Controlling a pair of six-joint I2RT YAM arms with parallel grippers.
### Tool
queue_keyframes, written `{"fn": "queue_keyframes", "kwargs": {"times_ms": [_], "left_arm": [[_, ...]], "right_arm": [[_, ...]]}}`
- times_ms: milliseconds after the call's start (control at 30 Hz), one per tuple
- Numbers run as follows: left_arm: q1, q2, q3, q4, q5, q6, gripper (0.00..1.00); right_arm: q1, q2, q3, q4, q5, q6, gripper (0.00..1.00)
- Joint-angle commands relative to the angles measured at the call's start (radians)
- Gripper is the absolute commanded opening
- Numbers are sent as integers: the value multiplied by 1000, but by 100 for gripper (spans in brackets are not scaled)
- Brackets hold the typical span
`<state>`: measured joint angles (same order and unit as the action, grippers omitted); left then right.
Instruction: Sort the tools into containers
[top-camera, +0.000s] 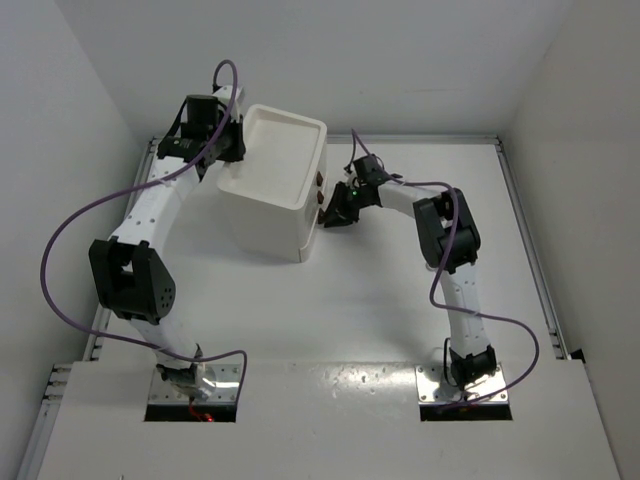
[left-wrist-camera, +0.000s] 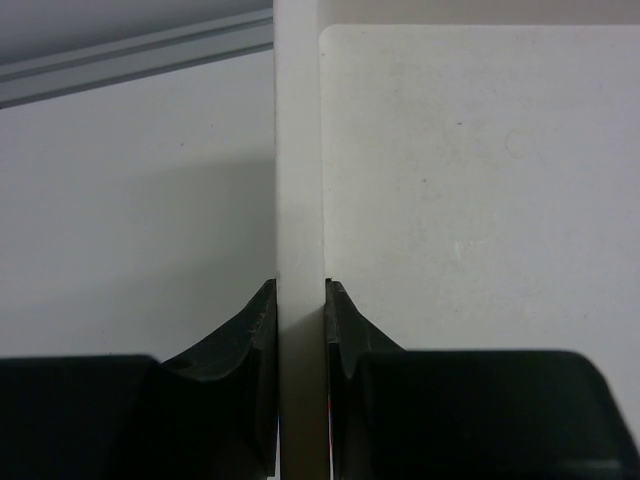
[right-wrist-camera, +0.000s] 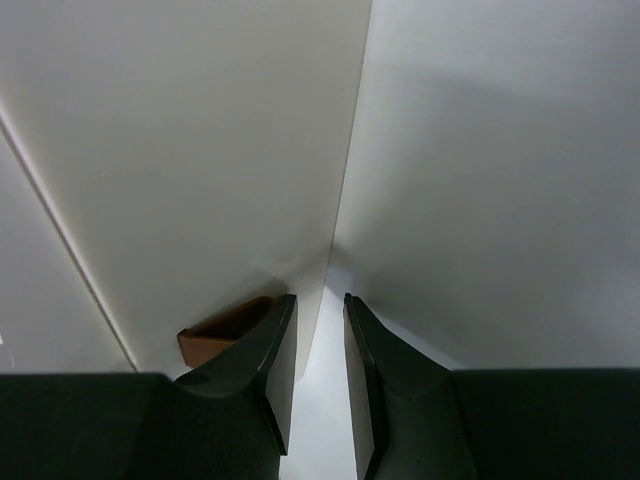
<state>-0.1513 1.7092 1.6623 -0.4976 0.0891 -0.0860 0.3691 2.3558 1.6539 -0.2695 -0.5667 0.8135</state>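
From above, you see the white drawer unit standing on the table between both arms. Its shallow top tray faces up, and its small red-brown handles face the right gripper. The left wrist view shows you that the left gripper is pinching the thin tray rim. In the right wrist view, the fingers leave a narrow gap with nothing in it, and one handle sits just beside them.

The top camera looks down over the whole white worktop. Both wrist cameras face the white plastic drawer unit closely; all views share it.
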Motion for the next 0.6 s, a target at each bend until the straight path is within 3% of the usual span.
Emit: {"fn": "queue_keyframes", "kwargs": {"times_ms": [0, 367, 567], "left_arm": [[-17, -20, -39, -98, 95, -35, 0], [-59, -10, -50, -88, 129, -125, 0], [-100, 0, -70, -68, 140, -199, 0]], "right_arm": [[17, -32, 35, 72, -77, 29, 27], [-1, -44, 92, 144, -139, 50, 29], [-22, -73, 66, 131, -130, 50, 40]]}}
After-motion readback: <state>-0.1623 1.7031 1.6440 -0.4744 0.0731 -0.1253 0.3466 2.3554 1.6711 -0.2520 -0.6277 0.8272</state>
